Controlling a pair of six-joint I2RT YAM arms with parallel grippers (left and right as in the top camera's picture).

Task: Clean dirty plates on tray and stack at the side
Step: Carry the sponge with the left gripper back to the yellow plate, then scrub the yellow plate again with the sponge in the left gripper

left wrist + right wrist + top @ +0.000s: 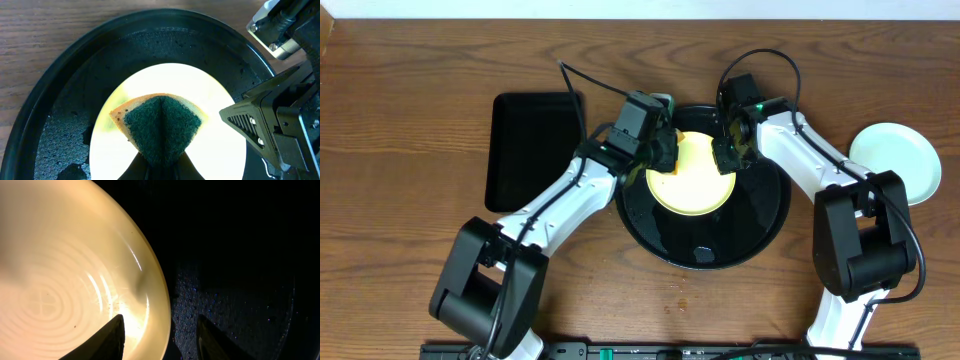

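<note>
Roughly mid-task I'd say: one pale mint-green plate (893, 160) sits at the table's right edge, the shallow, ring-grooved pale yellow plate (695, 182) is on the glossy round black tray (705, 250) mid-table with brown specks left, left gripper (161, 167) pinching a folded foam sponge (162, 125) scouring-side out, right gripper (160, 327) fingers spread astride its rim.

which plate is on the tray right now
The yellow plate, in the round black tray under the sponge; the pale green plate sits on the table at far right.
</note>
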